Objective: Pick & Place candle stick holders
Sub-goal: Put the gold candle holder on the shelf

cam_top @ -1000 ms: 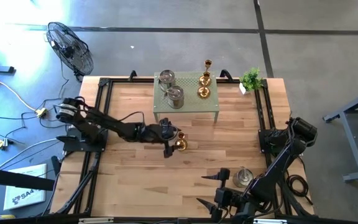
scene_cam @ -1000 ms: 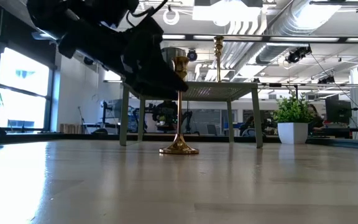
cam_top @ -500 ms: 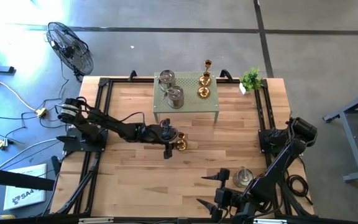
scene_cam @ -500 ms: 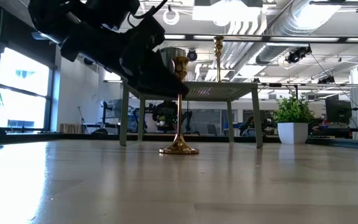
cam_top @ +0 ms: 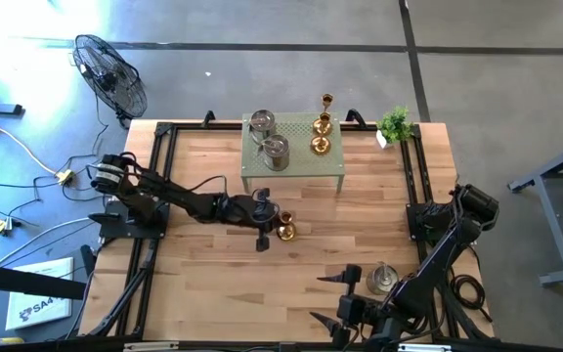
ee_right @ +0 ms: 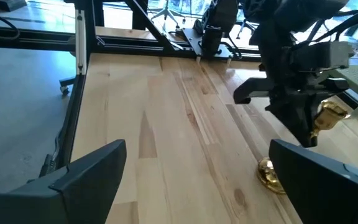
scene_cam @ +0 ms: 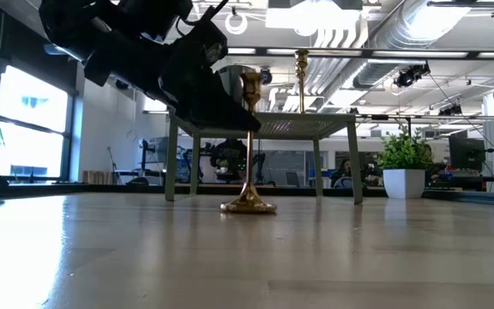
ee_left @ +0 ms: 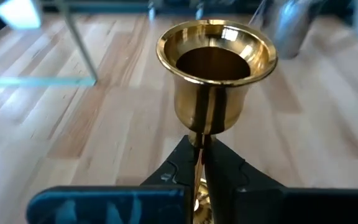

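A gold candle stick holder (cam_top: 283,231) stands upright on the wooden table, in front of the green perforated stand (cam_top: 299,166). My left gripper (cam_top: 270,221) is shut on it. In the left wrist view its cup (ee_left: 215,62) rises just beyond the fingers. On the stand are two silver holders (cam_top: 262,124) (cam_top: 276,152) and gold ones (cam_top: 321,137). Another silver holder (cam_top: 382,277) sits at the near right, beside my open right gripper (cam_top: 332,298), which touches nothing. My left gripper pinches the holder's thin stem (ee_left: 199,148) just under the cup, between its two fingertips (ee_left: 229,171). The fingers come from the table's left, slanting down, and lie across the stem. The holder stays upright, with its round base (scene_cam: 249,206) at the table top.
A small potted plant (cam_top: 395,124) stands at the far right corner. The stand's legs (scene_cam: 171,159) rise just behind the held holder. Bare wood lies across the middle and near left of the table (cam_top: 213,284). A fan (cam_top: 110,73) is on the floor beyond the table.
My left gripper has shut on the gold holder's stem, taking hold of it. The holder has stayed upright, roughly where it stood.
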`<control>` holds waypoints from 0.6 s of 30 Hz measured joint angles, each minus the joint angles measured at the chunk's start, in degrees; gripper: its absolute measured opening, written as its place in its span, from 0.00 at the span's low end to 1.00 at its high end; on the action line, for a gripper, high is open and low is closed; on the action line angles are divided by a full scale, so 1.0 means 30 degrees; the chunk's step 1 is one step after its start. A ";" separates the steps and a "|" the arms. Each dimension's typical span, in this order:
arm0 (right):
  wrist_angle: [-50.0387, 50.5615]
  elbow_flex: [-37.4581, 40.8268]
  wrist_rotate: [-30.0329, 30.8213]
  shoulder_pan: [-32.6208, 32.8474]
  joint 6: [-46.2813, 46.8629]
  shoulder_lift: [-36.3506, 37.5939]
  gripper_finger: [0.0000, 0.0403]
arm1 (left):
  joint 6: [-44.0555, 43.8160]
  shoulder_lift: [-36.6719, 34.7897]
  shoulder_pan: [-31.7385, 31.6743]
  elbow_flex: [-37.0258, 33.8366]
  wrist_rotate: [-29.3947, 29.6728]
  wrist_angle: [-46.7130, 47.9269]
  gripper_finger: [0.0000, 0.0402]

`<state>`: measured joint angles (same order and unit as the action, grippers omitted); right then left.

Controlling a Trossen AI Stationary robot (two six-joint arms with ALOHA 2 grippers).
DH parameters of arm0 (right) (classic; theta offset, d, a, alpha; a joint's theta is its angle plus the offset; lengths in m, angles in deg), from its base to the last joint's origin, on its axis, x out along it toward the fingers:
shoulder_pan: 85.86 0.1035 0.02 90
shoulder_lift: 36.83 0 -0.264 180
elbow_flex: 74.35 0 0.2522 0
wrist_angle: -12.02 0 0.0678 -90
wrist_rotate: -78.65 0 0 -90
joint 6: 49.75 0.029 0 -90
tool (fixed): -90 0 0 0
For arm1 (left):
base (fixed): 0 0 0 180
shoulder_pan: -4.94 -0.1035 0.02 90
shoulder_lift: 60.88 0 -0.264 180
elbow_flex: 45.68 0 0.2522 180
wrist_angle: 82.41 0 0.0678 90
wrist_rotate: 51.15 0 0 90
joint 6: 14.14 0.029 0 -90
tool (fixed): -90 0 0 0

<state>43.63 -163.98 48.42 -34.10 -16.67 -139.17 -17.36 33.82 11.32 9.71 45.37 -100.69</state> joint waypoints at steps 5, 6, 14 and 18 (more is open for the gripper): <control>0.0108 -0.0007 -0.0122 0.0007 0.0179 0.0000 0.97 | 0.0096 -0.1057 0.0292 0.0457 -0.0966 -0.0321 0.02; 0.0131 -0.0007 -0.0208 0.0007 0.0267 0.0000 0.97 | 0.0352 -0.1302 0.0453 0.0631 -0.1119 -0.0306 0.02; -0.0118 -0.0007 -0.2245 -0.0222 0.1336 -0.0007 0.97 | 0.1636 -0.3637 0.2095 0.1433 -0.1780 0.0211 0.02; 0.0044 -0.0007 -0.1064 -0.0849 0.1348 -0.0007 0.97 | 0.2076 -0.3683 0.2834 0.1796 -0.3366 -0.0427 0.02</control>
<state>43.76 -164.00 45.23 -36.64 -12.63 -139.19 -11.13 22.78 19.82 15.10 35.27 -101.97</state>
